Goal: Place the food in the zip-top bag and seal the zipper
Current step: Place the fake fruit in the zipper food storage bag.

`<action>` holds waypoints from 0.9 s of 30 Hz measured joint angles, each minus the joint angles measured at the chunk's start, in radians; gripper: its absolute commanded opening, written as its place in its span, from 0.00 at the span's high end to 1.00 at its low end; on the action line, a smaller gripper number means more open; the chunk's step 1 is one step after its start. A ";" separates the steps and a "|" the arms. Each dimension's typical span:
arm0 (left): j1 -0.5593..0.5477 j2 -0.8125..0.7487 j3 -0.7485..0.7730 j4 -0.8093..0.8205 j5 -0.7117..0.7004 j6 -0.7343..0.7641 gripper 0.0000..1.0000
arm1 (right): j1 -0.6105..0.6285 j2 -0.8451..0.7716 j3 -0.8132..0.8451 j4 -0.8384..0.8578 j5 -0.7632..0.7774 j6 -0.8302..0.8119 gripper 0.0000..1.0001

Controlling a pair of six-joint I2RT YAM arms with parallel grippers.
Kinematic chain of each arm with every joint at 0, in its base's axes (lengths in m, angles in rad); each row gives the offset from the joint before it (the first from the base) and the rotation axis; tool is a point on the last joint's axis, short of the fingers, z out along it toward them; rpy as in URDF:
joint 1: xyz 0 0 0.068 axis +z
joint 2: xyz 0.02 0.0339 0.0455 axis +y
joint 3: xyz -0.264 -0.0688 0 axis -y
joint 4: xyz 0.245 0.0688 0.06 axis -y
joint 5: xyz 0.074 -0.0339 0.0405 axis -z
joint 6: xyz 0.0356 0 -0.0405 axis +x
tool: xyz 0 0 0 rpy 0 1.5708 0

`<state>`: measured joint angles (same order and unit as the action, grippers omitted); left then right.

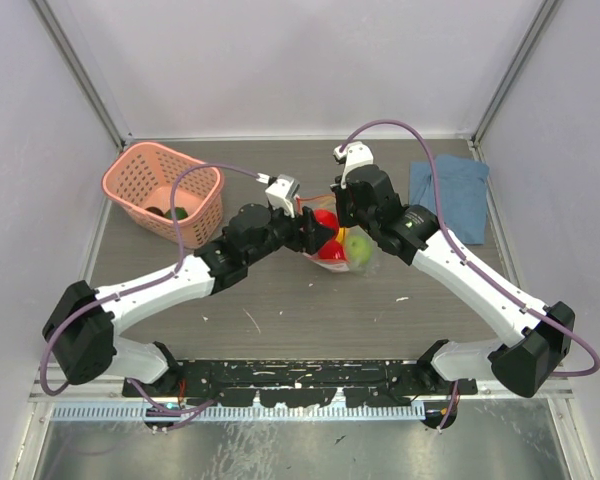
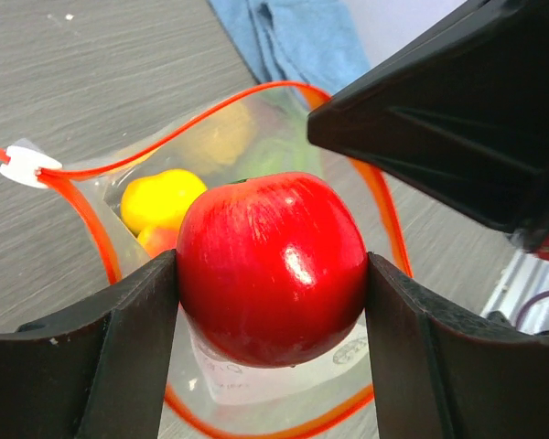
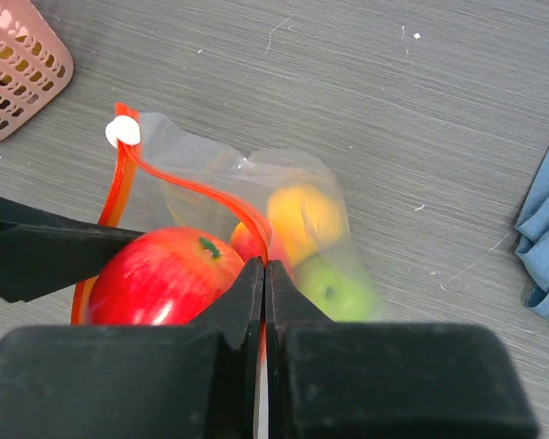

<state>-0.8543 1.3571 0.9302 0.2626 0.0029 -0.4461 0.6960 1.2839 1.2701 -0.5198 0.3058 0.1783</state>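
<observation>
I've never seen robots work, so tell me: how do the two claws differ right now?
The left gripper stands wide, clamped around a red apple; the right gripper is pinched shut on the zip-top bag's orange-red zipper edge. The left one carries food above the bag's open mouth; the right one only holds the bag's rim. Both are black, two-fingered, and meet at the bag.
</observation>
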 measured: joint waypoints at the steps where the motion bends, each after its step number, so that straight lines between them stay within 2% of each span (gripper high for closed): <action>1: -0.005 0.012 0.000 -0.005 -0.016 0.012 0.58 | 0.000 0.000 0.000 0.000 -0.003 0.001 1.00; 10: -0.024 0.090 0.016 0.010 -0.113 0.075 0.50 | 0.000 0.000 0.000 -0.001 -0.027 0.011 1.00; 16: -0.049 0.140 0.016 0.098 -0.162 0.113 0.41 | 0.000 0.000 0.000 -0.001 -0.047 0.015 1.00; 25: -0.090 0.247 0.017 0.271 -0.259 0.214 0.36 | 0.000 0.000 0.000 -0.003 -0.057 0.017 1.00; 27: -0.093 0.273 0.018 0.294 -0.283 0.237 0.31 | -0.004 0.000 0.000 -0.004 -0.057 0.016 1.00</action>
<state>-0.9474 1.6302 0.9485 0.5564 -0.2798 -0.2092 0.6918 1.2835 1.2701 -0.5236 0.2489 0.1947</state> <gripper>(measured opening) 0.695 0.049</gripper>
